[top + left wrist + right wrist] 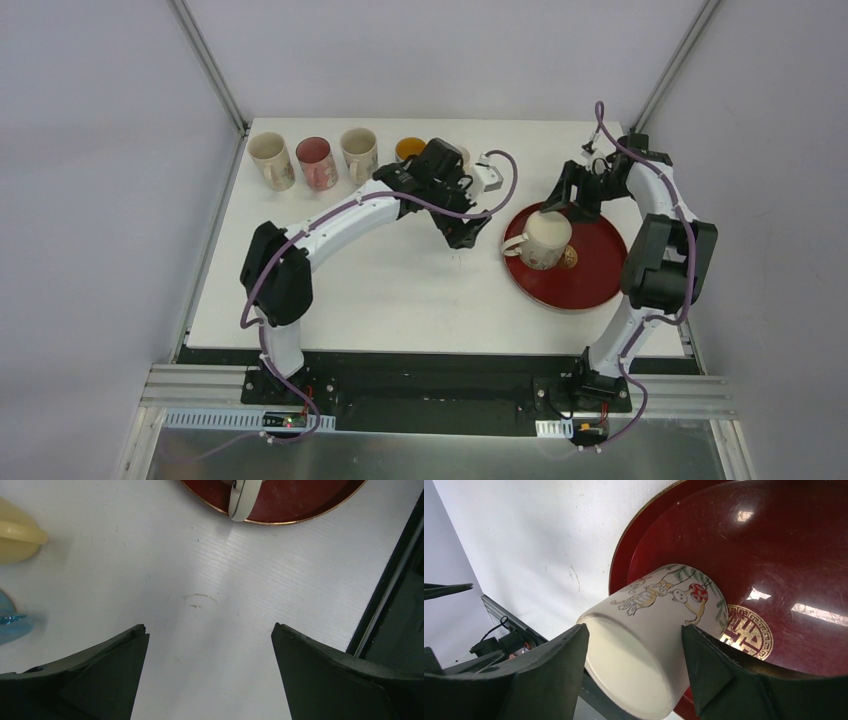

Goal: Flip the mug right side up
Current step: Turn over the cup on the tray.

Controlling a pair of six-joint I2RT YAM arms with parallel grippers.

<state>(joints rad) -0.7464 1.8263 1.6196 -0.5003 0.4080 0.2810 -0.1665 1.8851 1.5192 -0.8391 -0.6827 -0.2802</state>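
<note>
The mug (649,650) is seen base-up on the red tray (784,550). It is flanked by the right gripper (631,635), whose jaws are opening at its sides, already well spread. The grip should be proven firm before anything is lifted, since a glazed wall is likely to slip. Then the mug should be raised clear of the tray, rolled through a half turn and set down gently. The left gripper (210,630) is spread wide, holding nothing, over the table (125,555) beside the tray.
</note>
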